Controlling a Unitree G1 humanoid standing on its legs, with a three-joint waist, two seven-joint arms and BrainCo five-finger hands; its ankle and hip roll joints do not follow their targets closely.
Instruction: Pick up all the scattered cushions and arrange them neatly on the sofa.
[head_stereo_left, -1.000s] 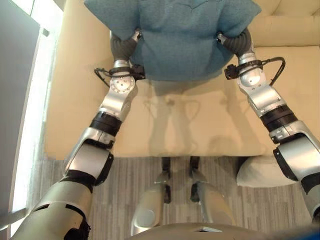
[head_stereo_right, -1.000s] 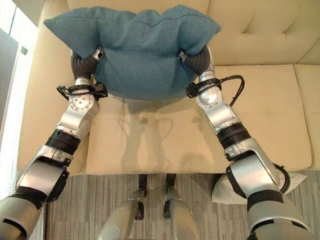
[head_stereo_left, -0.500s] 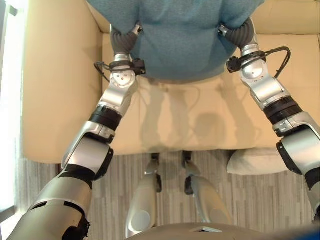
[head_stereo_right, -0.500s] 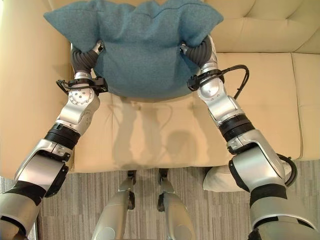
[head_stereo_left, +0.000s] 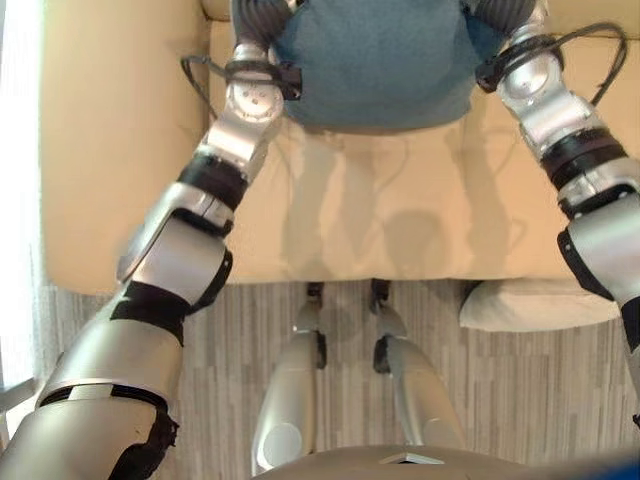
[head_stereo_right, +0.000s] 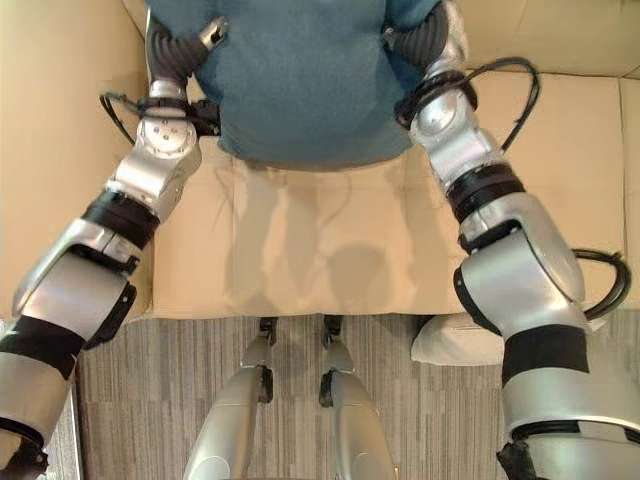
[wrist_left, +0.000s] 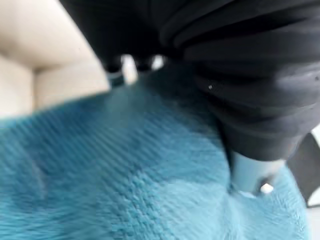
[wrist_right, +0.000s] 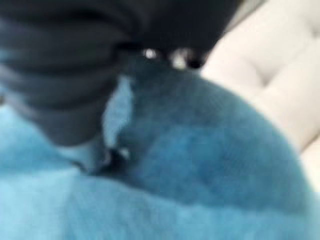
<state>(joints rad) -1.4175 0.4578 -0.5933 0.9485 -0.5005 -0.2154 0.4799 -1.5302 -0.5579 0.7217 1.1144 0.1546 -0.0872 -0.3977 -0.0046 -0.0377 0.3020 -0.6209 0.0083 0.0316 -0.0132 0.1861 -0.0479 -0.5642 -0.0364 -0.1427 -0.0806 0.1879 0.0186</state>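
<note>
The left robot hand (head_stereo_right: 195, 45) presses into one side of the blue cushion (head_stereo_right: 300, 80); its wrist view shows the dark cover sunk in the blue cloth and a thumb against it, so it looks clamped on the cushion, though the fingers are mostly hidden. The cushion is held between both arms over the seat of the sofa (head_stereo_right: 300, 250), near the backrest, and I cannot tell whether its lower edge touches the seat. The right robot hand (head_stereo_right: 415, 40) grips the other side in the same way, its thumb dug into the fabric in its own wrist view. Farther right, a white cushion (head_stereo_left: 540, 305) lies on the floor, touching the sofa's front edge.

By my reading, the task is partway through: the blue cushion is brought to the sofa but not yet released, and the white one is not yet picked up.
</note>
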